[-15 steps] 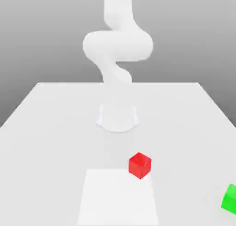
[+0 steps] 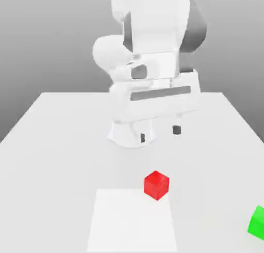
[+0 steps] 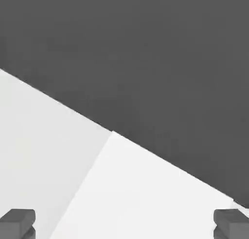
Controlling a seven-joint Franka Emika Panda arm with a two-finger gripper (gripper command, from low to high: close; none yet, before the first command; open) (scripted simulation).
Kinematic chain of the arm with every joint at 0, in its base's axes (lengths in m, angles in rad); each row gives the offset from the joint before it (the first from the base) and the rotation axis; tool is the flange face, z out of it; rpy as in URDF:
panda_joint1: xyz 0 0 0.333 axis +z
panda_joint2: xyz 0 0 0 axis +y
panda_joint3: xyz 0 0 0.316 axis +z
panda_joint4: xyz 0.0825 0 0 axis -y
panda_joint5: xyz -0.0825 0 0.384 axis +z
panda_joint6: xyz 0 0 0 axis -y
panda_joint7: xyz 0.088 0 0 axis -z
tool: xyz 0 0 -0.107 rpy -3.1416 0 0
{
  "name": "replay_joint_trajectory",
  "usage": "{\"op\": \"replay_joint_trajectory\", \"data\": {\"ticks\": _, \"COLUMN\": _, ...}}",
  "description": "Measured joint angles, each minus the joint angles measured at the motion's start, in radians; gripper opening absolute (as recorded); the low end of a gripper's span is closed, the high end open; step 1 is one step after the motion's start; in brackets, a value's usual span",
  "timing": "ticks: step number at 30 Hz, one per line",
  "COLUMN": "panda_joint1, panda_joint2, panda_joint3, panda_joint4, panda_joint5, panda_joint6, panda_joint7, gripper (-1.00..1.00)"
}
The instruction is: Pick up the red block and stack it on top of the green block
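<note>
The white two-finger gripper (image 2: 159,133) hangs above the white tabletop (image 2: 56,159), its dark fingertips (image 2: 177,129) spread wide apart with nothing between them. In the hand view the fingers (image 3: 17,221) sit at opposite edges, over a paler square patch (image 3: 141,194). The small bright red smooth-faced cube (image 2: 156,185) rests on the table at the far corner of that patch, nearer the camera than the gripper. The small bright green cube (image 2: 257,222) lies well apart, at the exterior view's right edge
</note>
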Motion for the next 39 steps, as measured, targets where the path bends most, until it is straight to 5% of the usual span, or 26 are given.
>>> {"op": "replay_joint_trajectory", "data": {"ticks": 9, "panda_joint1": 0.012, "panda_joint2": 0.433, "panda_joint3": 0.06, "panda_joint4": -0.054, "panda_joint5": 0.074, "panda_joint6": 0.35, "panda_joint7": -0.153, "gripper": 0.0}}
{"op": "replay_joint_trajectory", "data": {"ticks": 10, "panda_joint1": 0.005, "panda_joint2": 0.459, "panda_joint3": 0.068, "panda_joint4": -0.051, "panda_joint5": 0.077, "panda_joint6": 0.372, "panda_joint7": -0.155, "gripper": -1.0}}
{"op": "replay_joint_trajectory", "data": {"ticks": 17, "panda_joint1": 0.001, "panda_joint2": 0.461, "panda_joint3": 0.072, "panda_joint4": -0.051, "panda_joint5": 0.075, "panda_joint6": 0.373, "panda_joint7": -0.153, "gripper": -1.0}}
{"op": "replay_joint_trajectory", "data": {"ticks": 26, "panda_joint1": -0.013, "panda_joint2": 0.185, "panda_joint3": 0.069, "panda_joint4": -0.084, "panda_joint5": 0.007, "panda_joint6": 0.13, "panda_joint7": -0.1, "gripper": -1.0}}
{"op": "replay_joint_trajectory", "data": {"ticks": 33, "panda_joint1": 0.038, "panda_joint2": 0.286, "panda_joint3": 0.141, "panda_joint4": 0.141, "panda_joint5": -0.125, "panda_joint6": 0.005, "panda_joint7": 0.165, "gripper": -1.0}}
{"op": "replay_joint_trajectory", "data": {"ticks": 39, "panda_joint1": 0.123, "panda_joint2": 0.414, "panda_joint3": 0.189, "panda_joint4": 0.358, "panda_joint5": -0.128, "panda_joint6": -0.091, "panda_joint7": 0.335, "gripper": -1.0}}
